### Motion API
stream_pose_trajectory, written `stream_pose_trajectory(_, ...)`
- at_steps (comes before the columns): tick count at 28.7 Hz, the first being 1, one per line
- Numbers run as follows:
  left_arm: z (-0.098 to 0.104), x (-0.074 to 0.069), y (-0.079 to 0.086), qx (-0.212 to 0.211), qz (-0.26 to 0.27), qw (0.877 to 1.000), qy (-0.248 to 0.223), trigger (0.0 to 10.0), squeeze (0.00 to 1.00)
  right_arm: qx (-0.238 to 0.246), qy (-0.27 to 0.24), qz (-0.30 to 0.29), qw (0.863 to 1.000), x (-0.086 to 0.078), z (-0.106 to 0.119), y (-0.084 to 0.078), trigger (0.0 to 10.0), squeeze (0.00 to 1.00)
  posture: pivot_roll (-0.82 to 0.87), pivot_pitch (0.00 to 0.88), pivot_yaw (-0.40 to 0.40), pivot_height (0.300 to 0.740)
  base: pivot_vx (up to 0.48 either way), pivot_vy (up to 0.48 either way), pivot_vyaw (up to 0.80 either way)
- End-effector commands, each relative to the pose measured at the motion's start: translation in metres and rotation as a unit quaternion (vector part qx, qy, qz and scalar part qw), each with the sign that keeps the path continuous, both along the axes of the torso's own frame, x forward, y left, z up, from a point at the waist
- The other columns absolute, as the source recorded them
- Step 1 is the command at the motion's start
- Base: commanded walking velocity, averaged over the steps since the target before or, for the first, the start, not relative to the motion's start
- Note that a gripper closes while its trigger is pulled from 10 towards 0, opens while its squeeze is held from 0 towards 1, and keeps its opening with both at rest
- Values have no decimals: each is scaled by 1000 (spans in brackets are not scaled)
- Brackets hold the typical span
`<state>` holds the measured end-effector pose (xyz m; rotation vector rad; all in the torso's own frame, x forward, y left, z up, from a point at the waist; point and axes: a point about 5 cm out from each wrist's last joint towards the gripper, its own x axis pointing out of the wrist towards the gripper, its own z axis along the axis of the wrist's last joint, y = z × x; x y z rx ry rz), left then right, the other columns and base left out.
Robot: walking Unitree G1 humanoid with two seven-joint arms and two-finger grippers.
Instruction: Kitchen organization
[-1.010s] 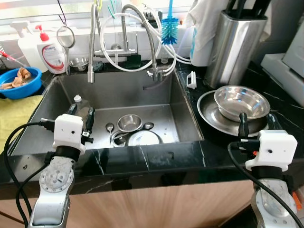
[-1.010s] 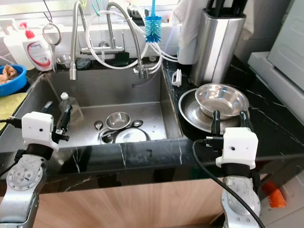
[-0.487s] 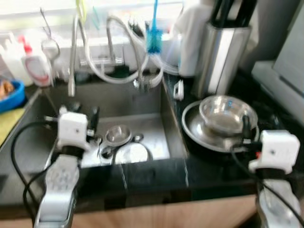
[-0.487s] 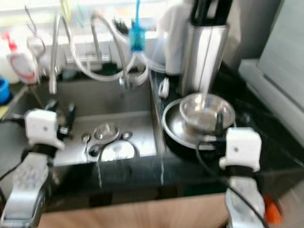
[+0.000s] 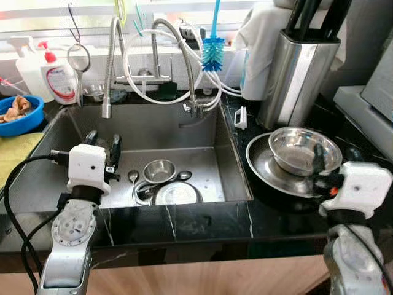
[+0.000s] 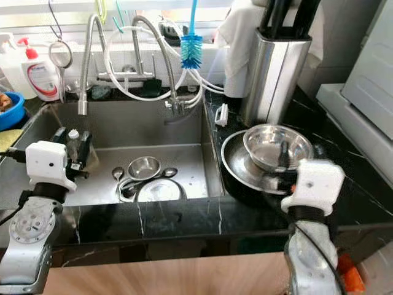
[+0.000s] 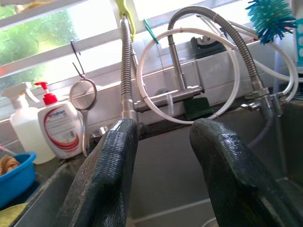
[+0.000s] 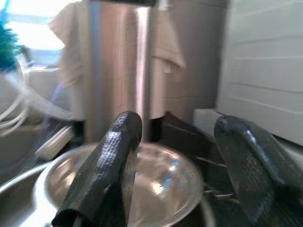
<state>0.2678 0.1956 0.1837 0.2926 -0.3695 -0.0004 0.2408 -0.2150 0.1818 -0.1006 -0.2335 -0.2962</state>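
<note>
Over the stainless steel sink basin (image 5: 73, 178) set in the black marble worktop (image 5: 202, 221), your left gripper (image 5: 103, 149) hovers near the basin's left wall with its jaws parted and nothing between them. Little of the tidying looks done. A small clear plastic bottle with a white cap (image 6: 73, 142) stands upright just beyond those fingers, cap up. At the front of the basin floor lie a small steel cup (image 5: 159, 169), a white plate (image 5: 178, 195) and steel spoons (image 5: 133, 177) whose direction you cannot read; all remain to be cleared. On the worktop's right side, a shallow steel bowl (image 5: 301, 149) sits mouth up in a wide round steel tray (image 5: 264, 166). Your right gripper (image 5: 326, 161) hangs at the bowl's near rim, jaws released, holding nothing.
</note>
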Motion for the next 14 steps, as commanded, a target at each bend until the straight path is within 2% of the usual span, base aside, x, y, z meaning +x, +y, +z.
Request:
stream_pose_trajectory(1, 2, 3, 0, 2, -2, 1000, -4, 10000, 0, 21, -11, -5, 1000, 1, 9, -3, 10000, 0, 9, 9, 23, 740, 0, 0, 0)
stream_pose_trajectory(3, 2, 3, -2, 3, -7, 1000, -3, 10000, 0, 40, -4, -5, 999, 8, 12, -5, 10000, 0, 0, 16, 30, 740, 0, 0, 0)
stream_pose_trajectory(6, 2, 4, -4, 3, -11, 1000, -2, 10000, 0, 95, 9, -19, 995, 17, 15, -12, 10000, 0, 1, 16, 30, 740, 0, 0, 0)
stream_pose_trajectory(8, 2, 4, -4, 2, -12, 1000, -1, 10000, 0, 107, 12, -19, 994, 19, 16, -14, 10000, 0, -1, 21, 28, 740, 0, 0, 0)
stream_pose_trajectory(11, 0, 5, -5, 3, -17, 1000, 3, 10000, 0, 83, 87, -14, 993, 33, 4, -15, 10000, 0, -9, 24, 32, 740, 0, 0, 0)
stream_pose_trajectory(14, 0, 5, -7, 4, -22, 1000, 4, 10000, 0, 124, 111, -4, 986, 42, -1, -10, 10000, 0, 0, 27, 30, 740, 0, 0, 0)
